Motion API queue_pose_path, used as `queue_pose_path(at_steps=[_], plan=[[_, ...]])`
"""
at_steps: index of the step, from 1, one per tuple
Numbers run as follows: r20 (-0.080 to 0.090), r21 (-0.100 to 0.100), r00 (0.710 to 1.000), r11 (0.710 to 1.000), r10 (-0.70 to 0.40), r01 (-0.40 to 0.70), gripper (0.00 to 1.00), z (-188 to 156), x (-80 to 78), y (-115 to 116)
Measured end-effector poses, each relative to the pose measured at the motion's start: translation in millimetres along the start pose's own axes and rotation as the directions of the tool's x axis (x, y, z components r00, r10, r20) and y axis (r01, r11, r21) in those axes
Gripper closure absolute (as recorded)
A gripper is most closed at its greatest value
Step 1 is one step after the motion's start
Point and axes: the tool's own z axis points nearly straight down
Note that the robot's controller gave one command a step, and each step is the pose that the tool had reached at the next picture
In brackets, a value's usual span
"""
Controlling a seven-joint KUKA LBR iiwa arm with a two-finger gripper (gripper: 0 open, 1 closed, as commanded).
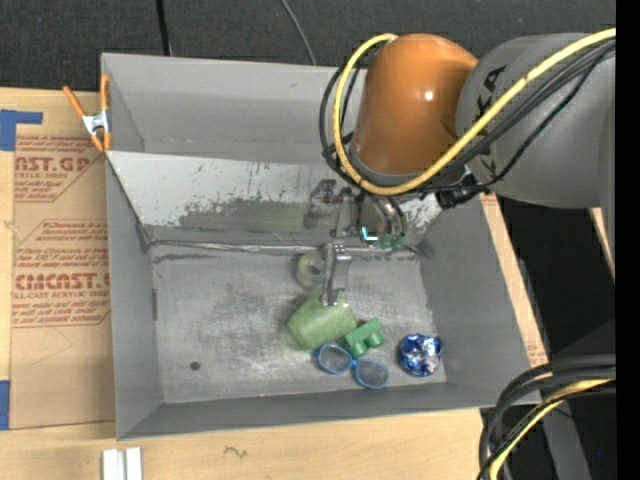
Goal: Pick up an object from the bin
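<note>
My gripper (333, 286) hangs below the arm's wrist in the middle of the bin, its lower end right at the top of a pale green lumpy thing (318, 325). Whether it touches that thing I cannot tell. Just right of the lump lies a small bright green block (364, 338). Two blue rings (331, 358) lie side by side in front of them. A small greyish round piece (308, 265) sits just left of the gripper.
A shiny blue ball (420, 355) rests near the bin's front right corner. The left half of the bin floor is bare scuffed metal. The arm with its orange cover and yellow cables hangs over the bin's right rear.
</note>
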Motion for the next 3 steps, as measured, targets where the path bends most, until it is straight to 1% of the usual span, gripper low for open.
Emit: queue_pose_path(at_steps=[1, 2, 3], plan=[[0.000, 0.001, 0.908, 0.908, -0.419, 0.419, 0.00, 131, 36.1, -24], [0.005, 0.001, 0.909, 0.909, -0.418, 0.418, 1.00, 129, 34.5, -24], [0.016, 0.006, 0.925, 0.925, -0.381, 0.381, 1.00, -12, 17.1, -30]])
